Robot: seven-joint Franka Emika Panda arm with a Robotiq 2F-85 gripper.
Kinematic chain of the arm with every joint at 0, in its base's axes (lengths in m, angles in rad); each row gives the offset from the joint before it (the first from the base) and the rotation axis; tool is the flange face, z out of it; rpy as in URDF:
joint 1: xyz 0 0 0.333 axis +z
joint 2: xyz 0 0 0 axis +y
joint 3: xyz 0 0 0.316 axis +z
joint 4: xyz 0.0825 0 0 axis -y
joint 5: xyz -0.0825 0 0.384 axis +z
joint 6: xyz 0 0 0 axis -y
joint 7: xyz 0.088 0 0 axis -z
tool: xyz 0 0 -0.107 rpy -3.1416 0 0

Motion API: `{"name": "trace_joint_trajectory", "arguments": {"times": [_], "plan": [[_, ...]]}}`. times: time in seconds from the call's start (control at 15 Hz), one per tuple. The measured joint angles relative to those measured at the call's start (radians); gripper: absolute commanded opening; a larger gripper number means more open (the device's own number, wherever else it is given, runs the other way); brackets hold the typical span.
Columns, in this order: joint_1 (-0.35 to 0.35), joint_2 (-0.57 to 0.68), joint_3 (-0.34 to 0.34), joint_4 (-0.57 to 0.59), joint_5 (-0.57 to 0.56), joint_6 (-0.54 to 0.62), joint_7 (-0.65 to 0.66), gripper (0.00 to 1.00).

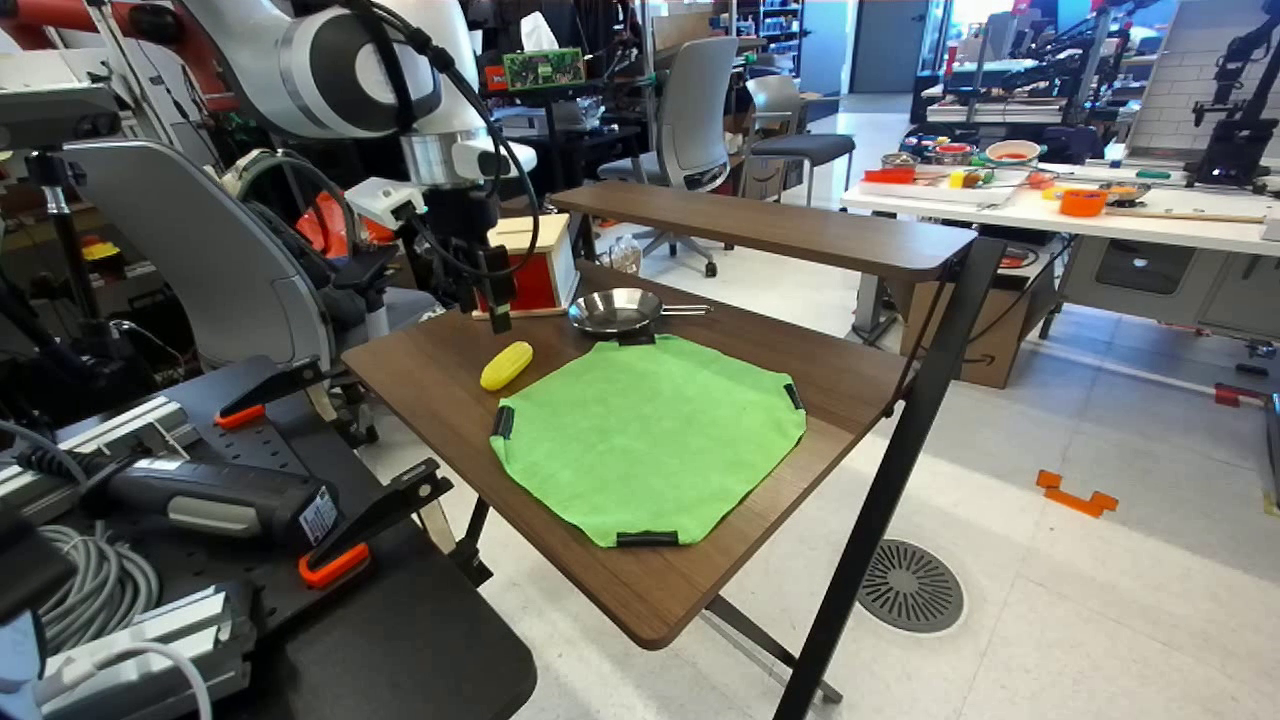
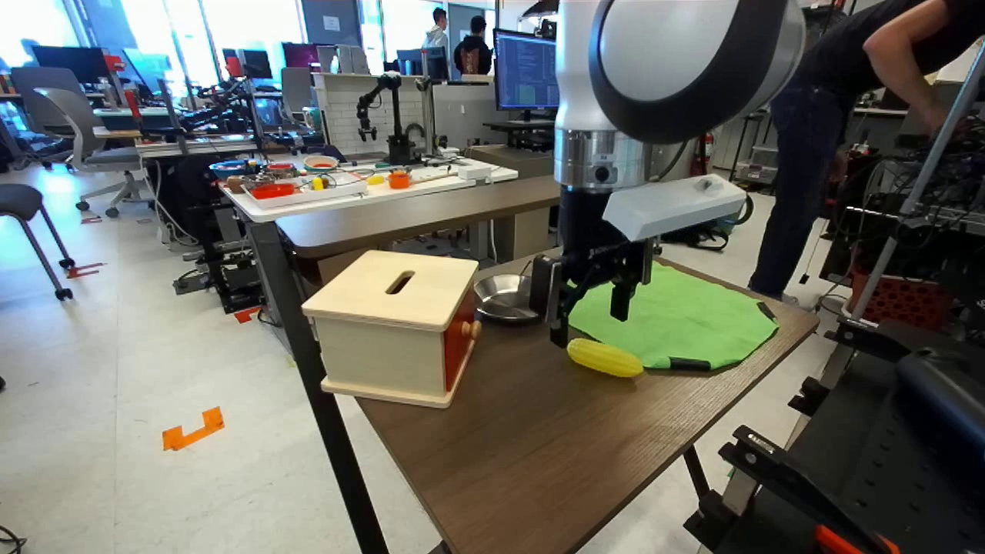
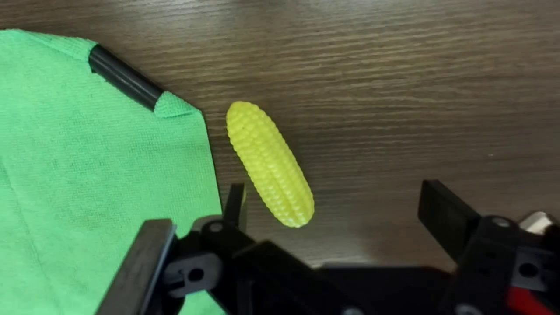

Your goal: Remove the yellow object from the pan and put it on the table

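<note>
Gaping wide and empty, the fingers (image 3: pixel 446 218) hang near yellow corn (image 3: pixel 271 168), green cloth (image 1: pixel 655 440), pan (image 1: pixel 615 312) and box (image 2: pixel 385 346)

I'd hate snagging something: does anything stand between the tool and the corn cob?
Nothing visible: the wrist view shows the whole corn cob on the wooden table, with no object between it and the open tool.

Green cloth (image 1: pixel 650 440), slotted wooden box (image 2: pixel 388 346), floor drain (image 1: pixel 910 587).

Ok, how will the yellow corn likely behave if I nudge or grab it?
The corn will probably roll if pushed sideways, given its long, rounded body. Its crisp, regular bumps suggest it's stiff, not floppy. The shiny highlights hint at some slipperiness, though the bumps may help grip.
</note>
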Motion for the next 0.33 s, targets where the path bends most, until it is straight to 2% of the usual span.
{"name": "trace_joint_trajectory", "arguments": {"times": [0.2, 0.33], "plan": [[-0.034, -0.096, 0.028, -0.088, 0.038, 0.078, -0.031, 1.00], [-0.057, -0.161, 0.048, -0.145, 0.058, 0.090, -0.067, 1.00]]}}
